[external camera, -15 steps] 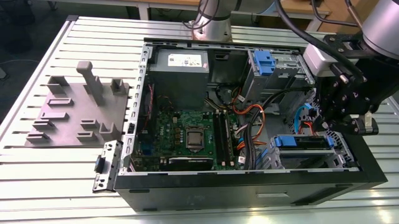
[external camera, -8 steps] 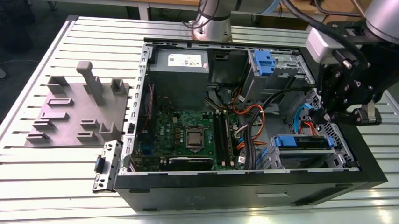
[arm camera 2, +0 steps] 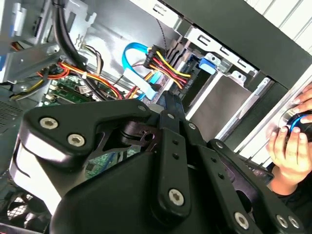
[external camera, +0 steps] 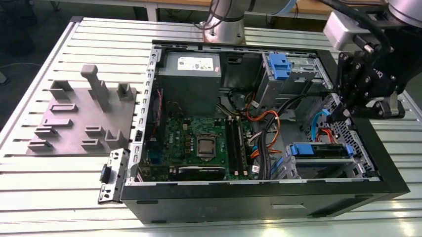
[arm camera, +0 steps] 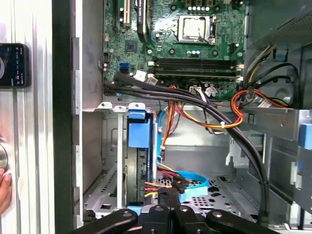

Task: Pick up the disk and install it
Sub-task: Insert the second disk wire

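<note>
On the exterior view's left, a grey plastic fixture block (external camera: pixel 82 116) with upright pegs and slots lies on the ribbed white metal table (external camera: pixel 39 197), beside the open black computer case (external camera: pixel 264 202). Inside the case I see the grey power supply box (external camera: pixel 191 79) at the far side, and nearer the green motherboard (external camera: pixel 197 143) with its square processor socket. More to the right, a bundle of orange, red and black cables (external camera: pixel 264 133) crosses the middle, and a light blue flat cable (arm camera: pixel 192 183) lies on the floor of the case. In the near right corner, the disk (external camera: pixel 319 152), a flat drive with a blue plastic carrier, sits in its metal bay; in the first wrist view its blue tab (arm camera: pixel 139 131) stands between the bay rails. The black gripper (external camera: pixel 343 111) hangs over the right wall of the case, just above the cables and near the disk, and its fingers (arm camera: pixel 170 207) are pressed together with nothing between them. At the edge of the second wrist view, a person's hand (arm camera 2: pixel 290 148) rests on a round blue object outside the case.
</note>
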Robot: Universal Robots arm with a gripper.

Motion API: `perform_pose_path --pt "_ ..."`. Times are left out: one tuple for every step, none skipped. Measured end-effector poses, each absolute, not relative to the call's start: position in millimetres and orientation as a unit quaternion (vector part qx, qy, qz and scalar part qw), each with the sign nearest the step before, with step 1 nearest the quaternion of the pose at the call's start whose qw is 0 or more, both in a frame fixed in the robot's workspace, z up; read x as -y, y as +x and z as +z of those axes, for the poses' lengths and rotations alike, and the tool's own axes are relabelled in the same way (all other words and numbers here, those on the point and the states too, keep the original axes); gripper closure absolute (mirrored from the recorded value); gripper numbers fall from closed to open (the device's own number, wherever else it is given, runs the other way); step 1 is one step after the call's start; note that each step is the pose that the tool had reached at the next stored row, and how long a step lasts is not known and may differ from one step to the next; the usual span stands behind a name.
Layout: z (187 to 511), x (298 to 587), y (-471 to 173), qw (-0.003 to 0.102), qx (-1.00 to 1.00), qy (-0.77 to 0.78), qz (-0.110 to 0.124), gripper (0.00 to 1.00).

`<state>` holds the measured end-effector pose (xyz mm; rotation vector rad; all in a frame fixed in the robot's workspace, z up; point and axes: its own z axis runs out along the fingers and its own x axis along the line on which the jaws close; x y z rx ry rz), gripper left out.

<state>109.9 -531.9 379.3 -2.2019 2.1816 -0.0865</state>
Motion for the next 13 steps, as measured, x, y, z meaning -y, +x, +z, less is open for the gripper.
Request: perform_pose_path --pt "379.4 530.4 109.9 0.02 -0.703 -0.71 -0.027 0.89" --pt "379.4 529.1 109.8 0.019 -0.703 -0.71 -0.027 0.89" --pt "379.4 526.9 109.8 0.019 -0.704 -0.71 -0.026 0.89" --pt "379.4 525.5 109.9 0.017 -0.703 -0.71 -0.025 0.89" --pt "379.4 524.6 109.9 0.016 -0.704 -0.71 -0.024 0.89" --pt "379.3 523.9 109.8 0.015 -0.704 -0.71 -0.023 0.89" --pt "379.1 523.9 109.8 0.015 -0.704 -0.71 -0.022 0.89" --pt "379.2 523.9 109.9 0.015 -0.704 -0.71 -0.022 0.89" --pt "379.2 523.8 110.3 0.014 -0.704 -0.71 -0.022 0.89" --pt "379.1 523.8 110.6 0.014 -0.704 -0.71 -0.021 0.89" --pt "379.0 523.8 111.0 0.013 -0.703 -0.71 -0.021 0.89" --pt "378.7 523.9 111.6 0.013 -0.703 -0.711 -0.021 0.89" --pt "378.4 523.9 112.4 0.012 -0.701 -0.712 -0.02 0.89"
